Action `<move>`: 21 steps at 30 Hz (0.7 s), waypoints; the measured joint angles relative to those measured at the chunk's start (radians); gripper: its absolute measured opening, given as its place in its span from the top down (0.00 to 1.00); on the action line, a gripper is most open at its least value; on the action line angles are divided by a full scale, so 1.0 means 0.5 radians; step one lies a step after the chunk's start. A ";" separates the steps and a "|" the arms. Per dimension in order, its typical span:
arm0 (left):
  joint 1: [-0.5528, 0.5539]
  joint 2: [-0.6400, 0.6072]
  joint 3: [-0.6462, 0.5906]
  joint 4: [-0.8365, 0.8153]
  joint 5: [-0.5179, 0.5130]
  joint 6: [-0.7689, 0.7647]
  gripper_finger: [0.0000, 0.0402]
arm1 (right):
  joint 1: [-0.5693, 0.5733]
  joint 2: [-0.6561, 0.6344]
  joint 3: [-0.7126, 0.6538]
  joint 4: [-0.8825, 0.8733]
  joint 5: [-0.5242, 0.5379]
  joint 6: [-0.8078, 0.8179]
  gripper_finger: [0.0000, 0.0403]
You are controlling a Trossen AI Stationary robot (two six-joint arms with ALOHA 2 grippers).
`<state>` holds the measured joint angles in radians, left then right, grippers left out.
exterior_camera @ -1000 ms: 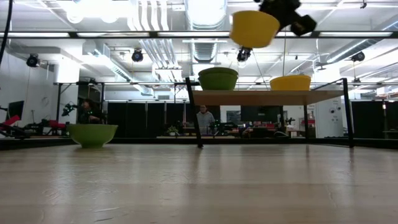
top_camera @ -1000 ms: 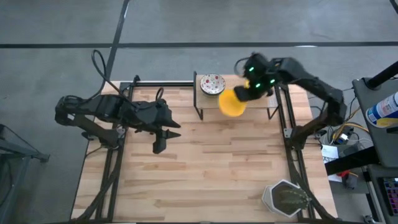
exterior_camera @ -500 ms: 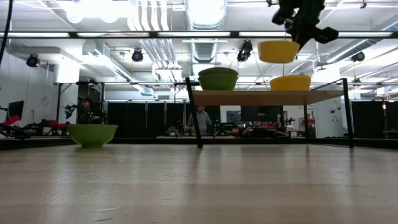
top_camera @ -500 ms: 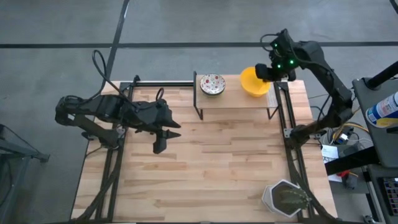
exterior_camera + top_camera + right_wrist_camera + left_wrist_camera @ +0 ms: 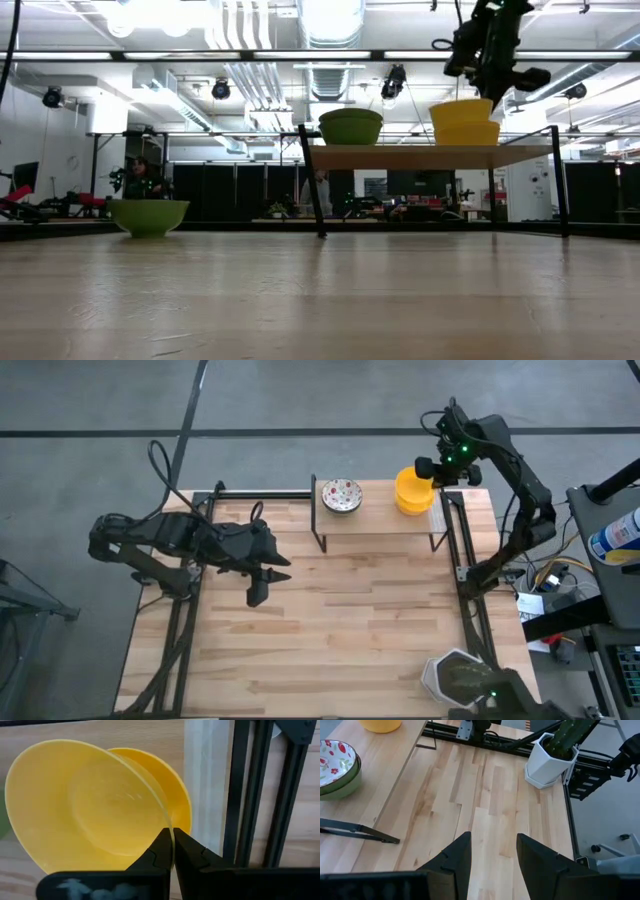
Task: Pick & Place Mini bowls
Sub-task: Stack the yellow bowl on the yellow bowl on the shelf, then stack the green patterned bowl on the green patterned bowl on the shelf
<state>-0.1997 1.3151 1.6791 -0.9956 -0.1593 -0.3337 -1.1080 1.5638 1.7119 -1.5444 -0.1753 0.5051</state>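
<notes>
A plain yellow mini bowl (image 5: 85, 805) is in my right gripper (image 5: 173, 836), which is shut on it over the right end of a raised wooden shelf (image 5: 375, 520). It sits right over a second yellow bowl (image 5: 465, 134) standing on the shelf; whether the two touch I cannot tell. A white speckled bowl (image 5: 341, 495) rests inside a green bowl (image 5: 342, 787) on the shelf's left end. My left gripper (image 5: 492, 855) hangs open over the table's left half, with nothing between its fingers. My right gripper pinches the yellow bowl's rim (image 5: 162, 822) between its two fingers, one inside the bowl and one outside. The fingers come from above, pointing steeply down, at the side of the bowl toward the table's right edge. The bowl stays mouth up, slightly tilted.
A white hexagonal plant pot (image 5: 455, 678) stands at the near right corner. Another green bowl (image 5: 148, 216) stands on the table on the left of the low view. Black frame rails (image 5: 462, 550) run along the table's right edge beside the shelf. A wide stretch of bare wood (image 5: 350, 620) lies mid-table.
My right gripper has carried the yellow bowl from in front of the shelf toward the table's far right and down, over the second yellow bowl. The wrist has rolled and the bowl has come from a strong tilt to nearly level.
</notes>
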 joint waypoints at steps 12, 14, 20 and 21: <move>0.000 0.000 0.000 -0.001 0.000 0.000 0.63 | 0.001 0.062 -0.002 -0.018 0.164 -0.047 0.95; 0.000 0.000 0.000 -0.001 0.001 0.000 0.63 | 0.002 0.062 -0.002 -0.033 0.163 -0.081 0.91; 0.000 0.000 0.000 -0.001 0.001 0.001 0.63 | 0.003 0.054 -0.002 -0.047 0.133 -0.097 0.74; 0.000 0.000 0.000 -0.001 0.001 0.000 0.63 | 0.003 0.050 -0.002 -0.049 0.128 -0.098 0.72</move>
<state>-0.1997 1.3151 1.6791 -0.9958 -0.1589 -0.3336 -1.1063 1.5886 1.7107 -1.5690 -0.1113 0.4561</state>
